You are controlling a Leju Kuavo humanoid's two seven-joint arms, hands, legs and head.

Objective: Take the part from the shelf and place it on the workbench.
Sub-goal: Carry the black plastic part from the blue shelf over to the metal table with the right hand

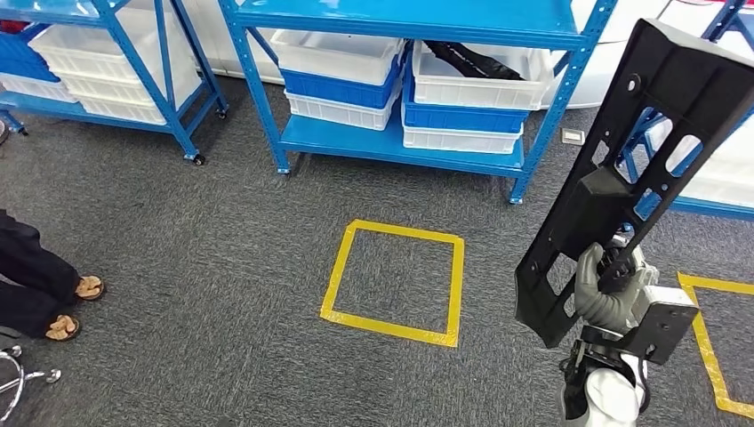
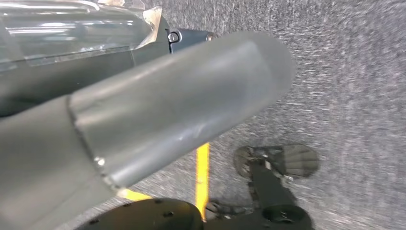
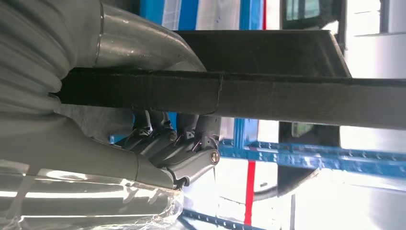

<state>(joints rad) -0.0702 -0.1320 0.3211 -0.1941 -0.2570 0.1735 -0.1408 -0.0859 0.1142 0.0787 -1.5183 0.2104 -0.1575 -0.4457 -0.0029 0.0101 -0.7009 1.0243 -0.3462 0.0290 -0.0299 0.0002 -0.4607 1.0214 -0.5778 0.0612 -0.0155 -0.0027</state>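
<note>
Part (image 1: 636, 169) stands tilted, its lower end gripped by right robot hand (image 1: 607, 286).

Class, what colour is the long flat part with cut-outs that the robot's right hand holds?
Black; the long flat part in the right hand shows best in the head view.

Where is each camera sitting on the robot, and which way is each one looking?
Head view: sits high on the robot, looking forward and down at grey carpet, a yellow tape square and blue shelves; the right hand holds a long black part.
Left wrist view: behind the left hand, looking down at carpet and a yellow line; the thick grey thumb shows.
Right wrist view: behind the right hand, its fingers wrapped around the part's edge, facing blue shelving.
Shared: the head and right wrist views both show the held part.
</note>
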